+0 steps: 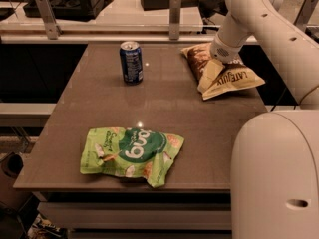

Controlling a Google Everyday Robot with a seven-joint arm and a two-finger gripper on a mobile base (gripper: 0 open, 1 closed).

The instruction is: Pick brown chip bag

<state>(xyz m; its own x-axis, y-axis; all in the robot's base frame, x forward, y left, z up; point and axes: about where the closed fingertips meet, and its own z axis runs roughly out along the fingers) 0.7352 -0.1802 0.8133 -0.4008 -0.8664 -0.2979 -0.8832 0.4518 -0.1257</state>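
Observation:
The brown chip bag (224, 76) lies flat at the far right of the table, with a dark brown upper part and a pale yellow lower band with dark lettering. My gripper (219, 59) is down on the middle of the bag, at the end of the white arm (249, 14) that reaches in from the upper right. The wrist hides the place where the gripper meets the bag. The bag rests on the table.
A blue soda can (131, 62) stands at the far middle of the brown table (164, 103). A bright green snack bag (130, 155) lies near the front edge. My white body (274, 178) fills the lower right. A railing and desks stand behind the table.

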